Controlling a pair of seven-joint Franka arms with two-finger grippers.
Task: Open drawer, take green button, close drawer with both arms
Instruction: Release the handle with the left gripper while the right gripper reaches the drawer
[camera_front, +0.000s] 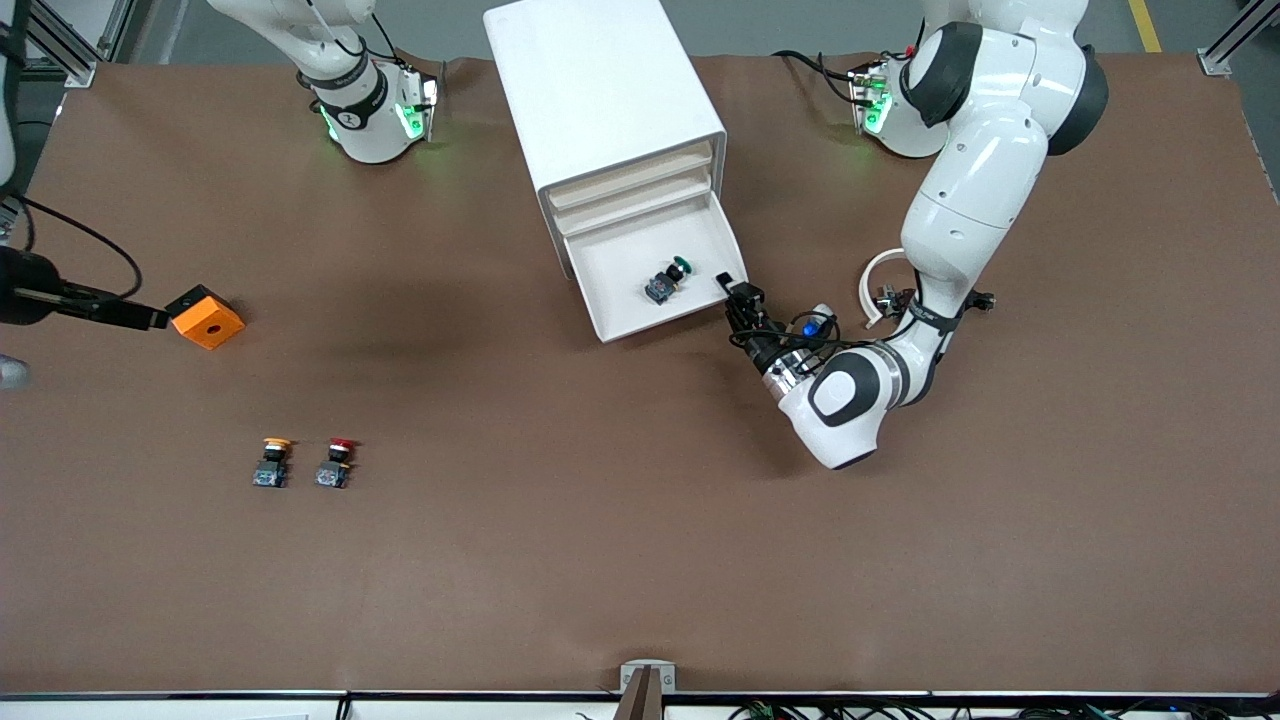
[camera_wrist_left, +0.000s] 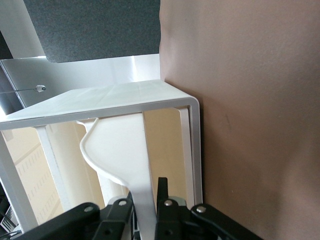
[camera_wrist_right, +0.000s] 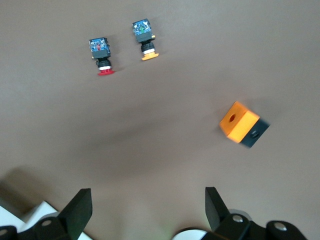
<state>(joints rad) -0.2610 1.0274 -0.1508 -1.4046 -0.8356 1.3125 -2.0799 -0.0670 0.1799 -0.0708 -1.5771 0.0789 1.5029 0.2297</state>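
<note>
Drawer (camera_front: 655, 283) is out, left gripper (camera_front: 735, 296) clamped on its front at 3 o'clock. Right gripper (camera_wrist_right: 145, 210), jaws spread, hovers over the table; it grabs the green button (camera_front: 667, 279) next.

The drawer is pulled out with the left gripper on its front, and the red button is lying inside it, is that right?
Not quite. The button in the drawer has a green cap, as the front view shows; the red-capped button sits on the table. The left gripper is at the drawer's front.
</note>
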